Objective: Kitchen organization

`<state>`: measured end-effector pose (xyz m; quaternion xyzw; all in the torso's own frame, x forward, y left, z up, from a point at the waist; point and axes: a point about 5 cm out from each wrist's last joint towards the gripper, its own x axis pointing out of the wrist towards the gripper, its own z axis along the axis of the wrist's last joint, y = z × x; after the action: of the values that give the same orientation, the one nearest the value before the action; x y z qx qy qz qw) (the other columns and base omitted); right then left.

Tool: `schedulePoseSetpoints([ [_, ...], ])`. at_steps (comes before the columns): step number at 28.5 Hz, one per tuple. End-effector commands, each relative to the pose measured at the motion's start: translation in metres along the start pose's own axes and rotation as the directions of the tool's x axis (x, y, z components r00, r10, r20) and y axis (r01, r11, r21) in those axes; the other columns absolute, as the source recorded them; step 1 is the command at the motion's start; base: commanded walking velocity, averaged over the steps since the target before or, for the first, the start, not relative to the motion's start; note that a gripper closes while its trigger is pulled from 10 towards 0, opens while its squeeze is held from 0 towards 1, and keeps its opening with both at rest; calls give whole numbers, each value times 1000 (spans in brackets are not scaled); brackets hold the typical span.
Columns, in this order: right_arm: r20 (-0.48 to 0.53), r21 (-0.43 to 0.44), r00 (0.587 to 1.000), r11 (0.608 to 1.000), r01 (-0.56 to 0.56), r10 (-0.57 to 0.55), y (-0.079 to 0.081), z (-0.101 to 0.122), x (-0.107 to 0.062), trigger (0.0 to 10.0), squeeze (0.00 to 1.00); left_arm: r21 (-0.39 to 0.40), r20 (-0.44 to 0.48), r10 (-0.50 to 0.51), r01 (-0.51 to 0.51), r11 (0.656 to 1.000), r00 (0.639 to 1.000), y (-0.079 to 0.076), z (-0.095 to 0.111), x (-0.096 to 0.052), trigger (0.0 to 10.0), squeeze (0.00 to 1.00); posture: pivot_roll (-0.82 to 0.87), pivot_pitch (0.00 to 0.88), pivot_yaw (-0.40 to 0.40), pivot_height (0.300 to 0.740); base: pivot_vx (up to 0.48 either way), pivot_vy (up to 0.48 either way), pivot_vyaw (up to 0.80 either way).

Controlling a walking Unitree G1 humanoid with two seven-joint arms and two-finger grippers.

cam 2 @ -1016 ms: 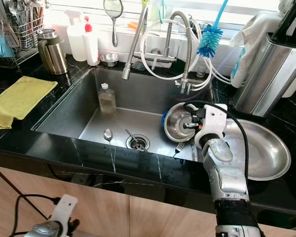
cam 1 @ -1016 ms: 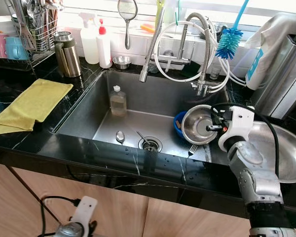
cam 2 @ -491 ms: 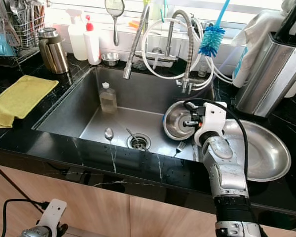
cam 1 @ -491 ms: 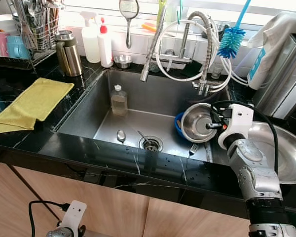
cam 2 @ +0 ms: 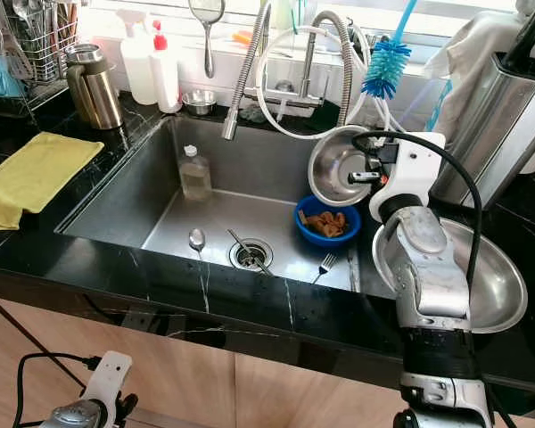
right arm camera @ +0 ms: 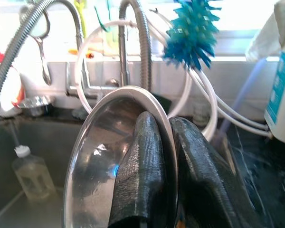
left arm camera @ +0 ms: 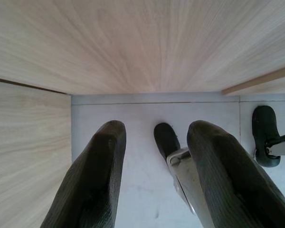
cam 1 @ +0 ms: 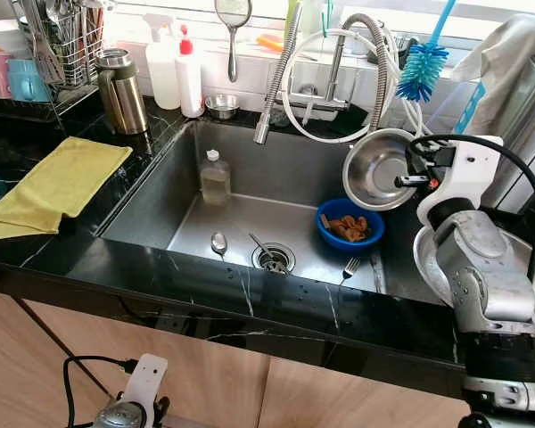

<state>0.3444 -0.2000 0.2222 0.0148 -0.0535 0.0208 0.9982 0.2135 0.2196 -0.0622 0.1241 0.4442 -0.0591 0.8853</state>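
The right gripper (cam 1: 408, 181) is clenched on the rim of a steel bowl (cam 1: 375, 168), holding it tilted on edge above the right side of the sink (cam 1: 160, 192), over a blue bowl (cam 1: 349, 223) with food scraps. To do this well, keep the pinch firm, since the rim looks slippery, and steer clear of the faucet hoses (cam 1: 374, 71). The right wrist view shows one finger (right arm camera: 141, 166) inside the rim and one outside. The left gripper (left arm camera: 154, 175) hangs low, fingers apart, in front of the cabinet doors.
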Motion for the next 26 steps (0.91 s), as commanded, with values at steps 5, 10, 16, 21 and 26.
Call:
schedulePoseSetpoints([
  [5, -77, 56, 994, 996, -72, 77, 18, -15, 11, 10000, 0, -14, 2, 3, -3, 1000, 1000, 0, 0, 0, 10000, 0, 47, 15, -75, 740, 0, 0, 0],
  [10, -213, 59, 957, 981, -186, 195, 34, -45, 18, 10000, 0, -16, 3, 1, -1, 1000, 1000, -1, 0, 0, 10000, 0, 47, 6, -79, 740, 0, 0, 0],
  [16, -334, 31, 915, 973, -229, 226, 37, -72, 21, 10000, 0, -16, 3, -3, 3, 1000, 1000, -2, 0, 0, 10000, 0, 51, 0, -83, 740, 0, 0, 0],
  [21, -345, 37, 909, 971, -236, 234, 38, -77, 23, 10000, 0, -21, 3, -3, 3, 1000, 1000, -3, 0, 0, 10000, 0, 61, 0, -86, 740, 0, 0, 0],
  [26, -350, 29, 903, 967, -255, 249, 38, -81, 23, 10000, 812, -22, 4, -8, 8, 1000, 1000, -5, 0, 1, 10000, 0, 58, 0, -85, 740, 0, 0, 0],
])
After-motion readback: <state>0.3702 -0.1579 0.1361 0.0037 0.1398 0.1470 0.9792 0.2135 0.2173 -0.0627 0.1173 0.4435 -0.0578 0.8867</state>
